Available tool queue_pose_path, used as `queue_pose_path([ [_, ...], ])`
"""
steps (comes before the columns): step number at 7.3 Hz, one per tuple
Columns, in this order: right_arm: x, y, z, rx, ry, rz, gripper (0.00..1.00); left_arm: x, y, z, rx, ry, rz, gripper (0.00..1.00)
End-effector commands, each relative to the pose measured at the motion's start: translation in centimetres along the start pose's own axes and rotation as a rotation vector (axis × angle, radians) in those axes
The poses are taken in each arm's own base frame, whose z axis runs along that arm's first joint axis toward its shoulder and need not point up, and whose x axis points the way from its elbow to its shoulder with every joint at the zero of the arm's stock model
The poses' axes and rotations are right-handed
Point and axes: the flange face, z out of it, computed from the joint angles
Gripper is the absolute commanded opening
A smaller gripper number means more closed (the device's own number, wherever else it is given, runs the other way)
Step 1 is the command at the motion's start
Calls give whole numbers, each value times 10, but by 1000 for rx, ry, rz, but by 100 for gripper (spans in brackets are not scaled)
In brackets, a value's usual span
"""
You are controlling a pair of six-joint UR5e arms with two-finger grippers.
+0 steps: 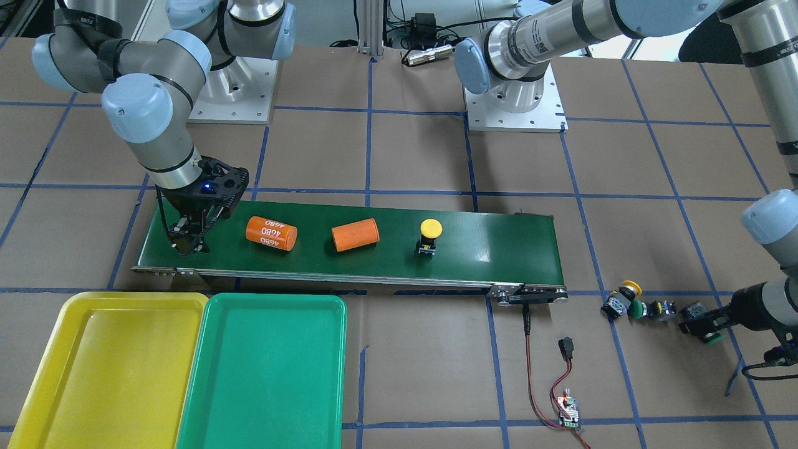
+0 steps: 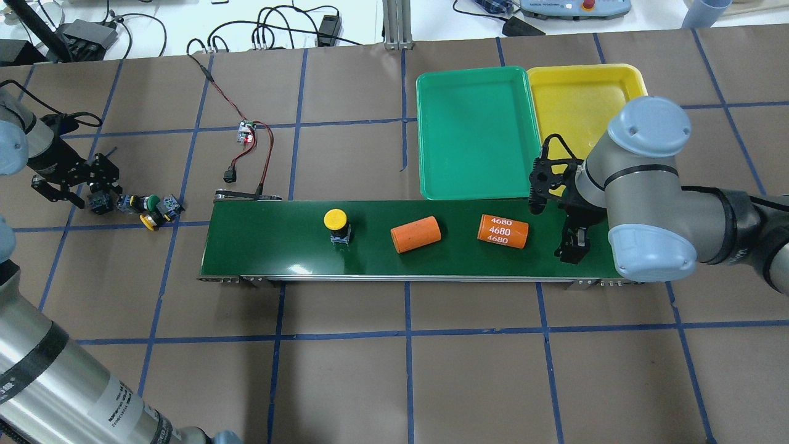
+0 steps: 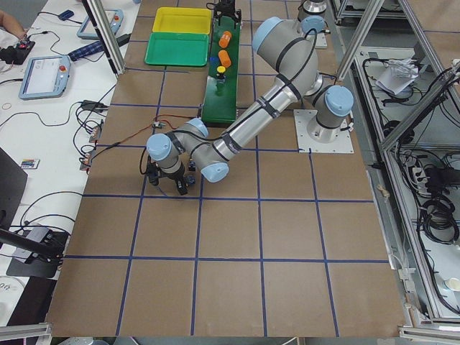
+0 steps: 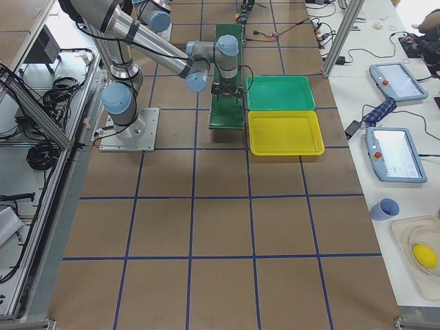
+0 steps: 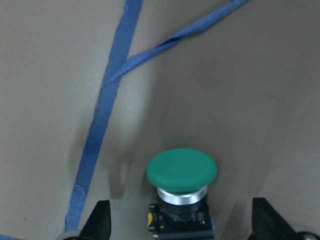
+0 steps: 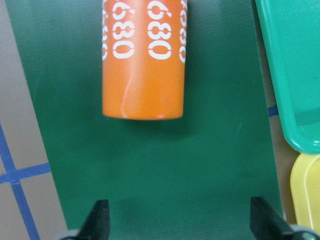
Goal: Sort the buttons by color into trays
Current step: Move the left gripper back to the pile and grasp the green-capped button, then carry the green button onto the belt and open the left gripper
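A green button [image 5: 181, 172] sits centred inside the open left hand [image 5: 180, 222] (touching neither jaw).

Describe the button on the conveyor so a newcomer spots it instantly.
Find the long dark-green conveyor belt mid-table. Of the three things on it, the button is the small upright one with a yellow cap; the other two are larger orange cylinders lying on their sides.

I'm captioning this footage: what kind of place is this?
Likely a robotics lab: robot arms bolted to a tape-gridded table, a small conveyor belt, and teach pendants alongside.
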Motion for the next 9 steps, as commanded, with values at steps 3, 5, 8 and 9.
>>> queue_pose_path([
  [3, 0, 0, 6, 1, -14, 7, 100, 0, 7, -36, 19, -31, 5, 0],
  [5, 0, -1, 9, 0, -20, 5, 100, 22, 35, -96, 11, -28, 11, 0],
  [8, 0, -1, 10, 0, -23, 7, 100, 159, 120, -119, -42, -7, -149, 0],
  [9, -1, -2, 10, -1, -26, 6, 100, 210, 141, -121, -35, -27, -174, 0],
])
